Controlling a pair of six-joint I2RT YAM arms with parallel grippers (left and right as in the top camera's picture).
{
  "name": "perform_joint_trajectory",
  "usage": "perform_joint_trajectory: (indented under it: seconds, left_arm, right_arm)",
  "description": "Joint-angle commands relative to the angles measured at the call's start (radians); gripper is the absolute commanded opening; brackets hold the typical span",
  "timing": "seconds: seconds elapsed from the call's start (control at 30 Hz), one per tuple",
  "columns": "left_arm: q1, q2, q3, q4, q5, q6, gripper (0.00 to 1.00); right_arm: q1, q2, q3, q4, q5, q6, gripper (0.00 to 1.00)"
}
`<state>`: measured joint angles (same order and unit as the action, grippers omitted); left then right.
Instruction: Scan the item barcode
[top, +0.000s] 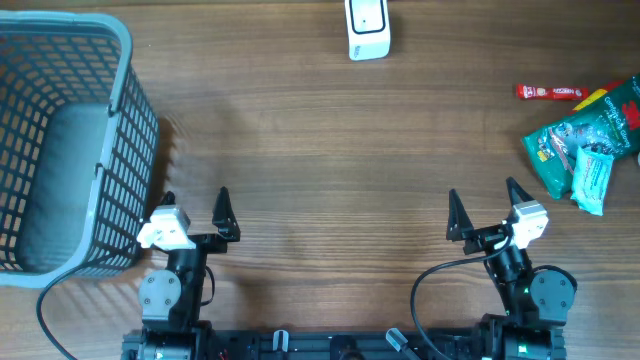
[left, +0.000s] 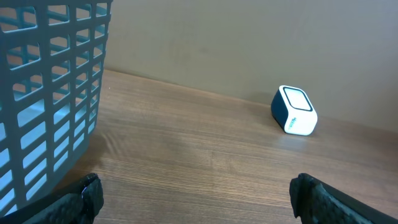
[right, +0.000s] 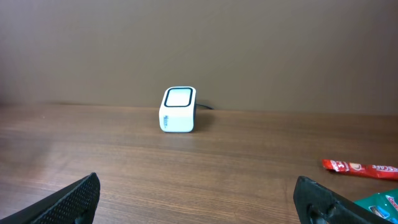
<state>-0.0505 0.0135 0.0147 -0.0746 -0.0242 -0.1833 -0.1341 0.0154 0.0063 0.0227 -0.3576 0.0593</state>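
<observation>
**Both pincers wide, goods waiting at the table's edge**

Seen from overhead, the left pincer (top: 195, 202) at 7 o'clock and the right pincer (top: 482, 192) at 5 o'clock both stand with jaws spread wide, gripping nothing, over the wooden table (top: 330, 150). The white barcode scanner (top: 367, 28) sits at 12 o'clock by the far edge. The goods lie around 3 o'clock, close beside the right pincer: a red stick sachet (top: 548, 93) and, just nearer, overlapping green snack pouches (top: 585, 140). A grey-blue plastic basket (top: 125, 120) fills 9 o'clock, just beside the left pincer.
</observation>
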Motion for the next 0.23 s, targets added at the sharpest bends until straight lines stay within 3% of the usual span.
perform_joint_trajectory:
  seconds: [0.0,0.2]
  left_arm:
    - [0.001,-0.008,-0.008,0.002,0.016,0.023,1.00]
    - [0.001,-0.008,-0.008,0.002,0.016,0.023,1.00]
  right_arm:
    - [0.004,-0.011,-0.001,0.006,0.010,-0.006,1.00]
    - [0.004,-0.011,-0.001,0.006,0.010,-0.006,1.00]
